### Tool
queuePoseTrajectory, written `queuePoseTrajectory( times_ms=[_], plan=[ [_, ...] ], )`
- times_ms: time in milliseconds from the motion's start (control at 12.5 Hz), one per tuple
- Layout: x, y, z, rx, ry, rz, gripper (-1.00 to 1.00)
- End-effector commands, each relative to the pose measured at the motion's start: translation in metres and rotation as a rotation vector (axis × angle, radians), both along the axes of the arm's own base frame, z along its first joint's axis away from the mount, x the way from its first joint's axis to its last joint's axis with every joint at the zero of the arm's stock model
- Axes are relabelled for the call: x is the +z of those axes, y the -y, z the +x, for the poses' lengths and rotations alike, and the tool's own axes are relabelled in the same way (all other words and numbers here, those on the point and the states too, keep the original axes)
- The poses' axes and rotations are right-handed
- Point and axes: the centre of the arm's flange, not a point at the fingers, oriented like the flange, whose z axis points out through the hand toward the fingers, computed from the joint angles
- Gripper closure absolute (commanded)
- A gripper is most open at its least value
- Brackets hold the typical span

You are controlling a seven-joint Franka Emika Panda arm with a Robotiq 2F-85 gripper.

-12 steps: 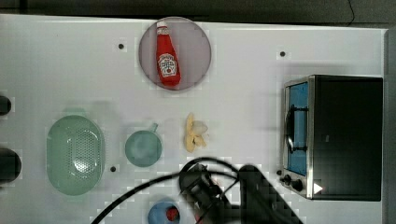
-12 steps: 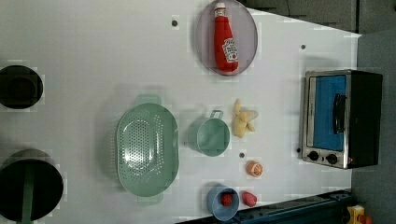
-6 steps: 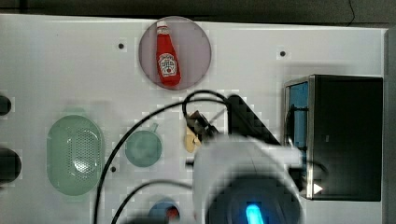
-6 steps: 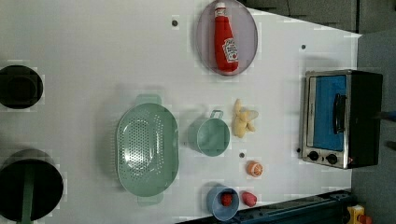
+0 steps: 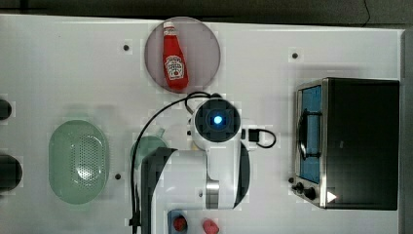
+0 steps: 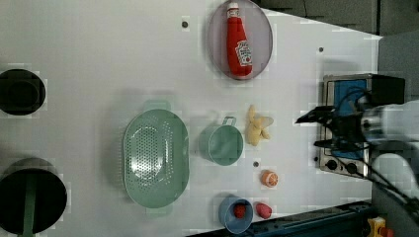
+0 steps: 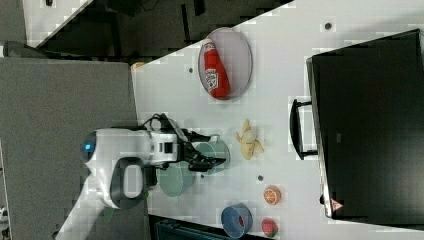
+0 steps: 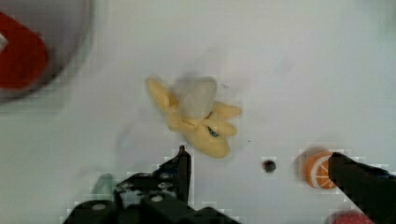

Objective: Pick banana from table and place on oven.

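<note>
Pale yellow banana (image 8: 198,119) (peel splayed)

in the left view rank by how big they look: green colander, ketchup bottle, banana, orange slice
1. green colander
2. ketchup bottle
3. banana
4. orange slice

All four lie on the same table, so nearness to the camera barely affects the order.

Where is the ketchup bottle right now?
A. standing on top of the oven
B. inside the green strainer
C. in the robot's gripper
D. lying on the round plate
D. The ketchup bottle lies flat on the round plate at the far edge of the table, while the gripper hangs open and empty, away from it.
</note>
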Motion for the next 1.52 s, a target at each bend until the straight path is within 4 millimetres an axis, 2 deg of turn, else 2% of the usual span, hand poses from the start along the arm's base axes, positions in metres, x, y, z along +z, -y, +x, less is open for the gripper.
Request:
queuePoseTrajectory(
  times_ms=[80,320,560,800,960,1040,1360,1520],
  plan=[
    [-0.005,-0.002,0.014,0.041,0.082,0.002,-1.00],
    [-0.069,-0.006,0.010,0.048,0.056,0.007,-1.00],
    [-0.118,-0.019,0.001,0.074,0.040,0.017,-1.00],
    [-0.151,-0.029,-0.005,0.092,0.037,0.028,-1.00],
    [-0.162,-0.030,-0.007,0.093,0.043,0.031,-1.00],
    [-0.166,-0.030,-0.010,0.092,0.034,0.031,-0.93],
    [-0.166,-0.030,-0.010,0.088,0.048,0.032,0.05],
    [-0.165,-0.030,-0.008,0.087,0.056,0.032,0.48]
  ],
)
